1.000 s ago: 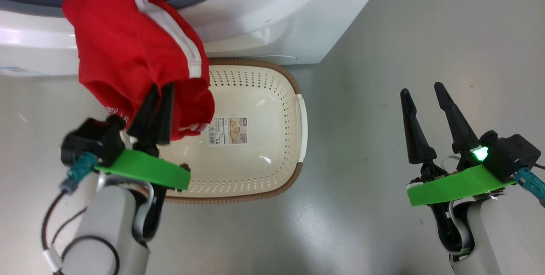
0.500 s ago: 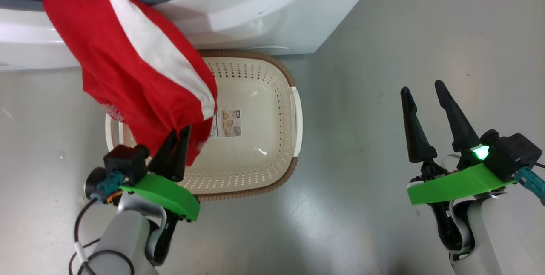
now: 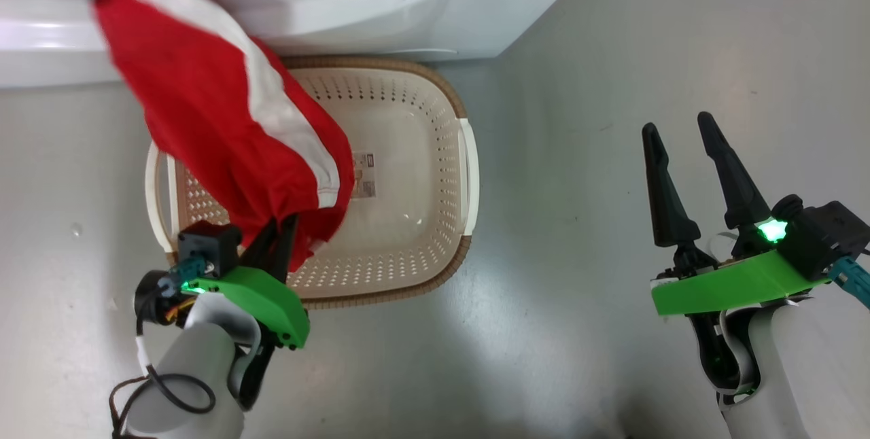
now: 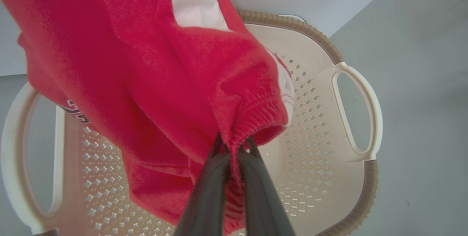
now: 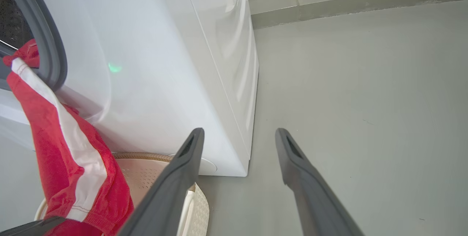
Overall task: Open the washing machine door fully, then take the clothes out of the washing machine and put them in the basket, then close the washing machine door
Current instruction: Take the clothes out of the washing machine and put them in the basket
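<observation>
1. The left gripper (image 3: 279, 232) was clamped narrow on the elastic edge of the clothes (image 3: 224, 133), a red garment with a white stripe.
2. The garment's long axis ran diagonally in the head view. Its upper end lay at the opening of the washing machine (image 3: 380, 11), by the grey gasket (image 5: 51, 46), and its lower end was pinched in the fingers above the basket (image 3: 470, 174).
3. The garment hung as a stretched band over the basket's left half, with the white stripe running along its length.
4. The basket stood on the grey floor (image 3: 612, 51), open side up, just beside the machine's front. Its long axis ran left to right in the head view, with a handle at each end and a sticker (image 3: 363, 174) on its bottom.
5. The right gripper (image 3: 676, 123) held nothing. Its two fingers were spread wide and pointed away from the robot, over the floor and well apart from the basket.
</observation>
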